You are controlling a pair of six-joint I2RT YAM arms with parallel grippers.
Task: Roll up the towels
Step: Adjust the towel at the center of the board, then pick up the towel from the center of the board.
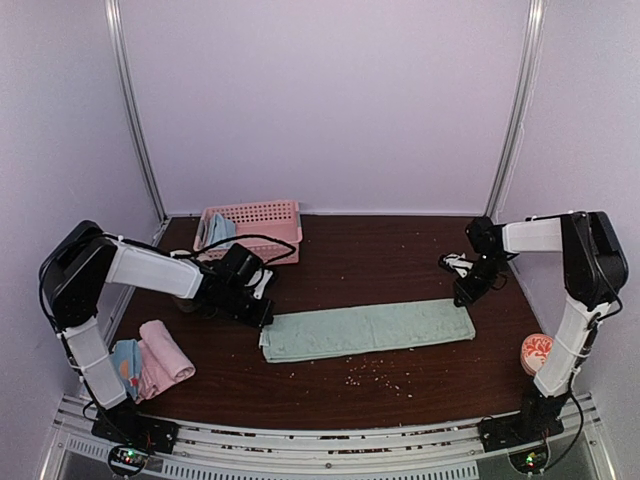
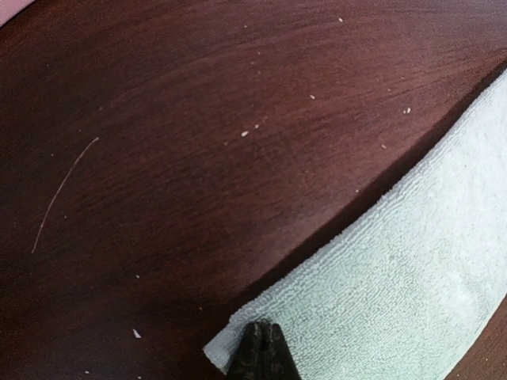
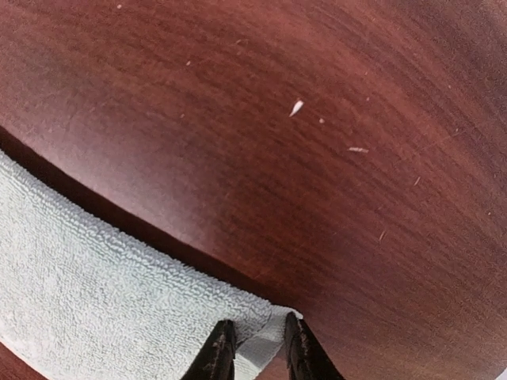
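Green towel [image 1: 370, 330]: spread flat as a long narrow strip across the middle of the table [image 1: 400, 255], somewhat closer to the near edge than to the far one. Long axis left to right, right end a touch nearer the far edge.

Left gripper [image 2: 264, 328]: down at the strip's far-left corner, fingers pressed fully together, tips right on the terry. Cloth nipped between them or merely pinned beneath: impossible to tell from the wrist view.

Right gripper [image 3: 257, 323]: down at the far-right corner, fingers a narrow gap apart, the corner's hem bunched up between them. Looks like a real pinch on the cloth.

One arm at each short end, then, neither nearer the middle. From either pair of fingers, the whole length of towel stretching away toward the other arm. Probably calls for rolling along that long axis, one short end turned over and carried toward the opposite one. Likely risk: a skewed roll with only the far corner of an end in hand and the near corner left to drag.

Elsewhere: pink towel [image 1: 165, 345] already rolled near the near-left corner, touching the dotted blue towel [image 1: 125, 362] beside it. Light blue towel [image 1: 218, 230] inside the pink basket [image 1: 265, 215] toward the far-left corner.
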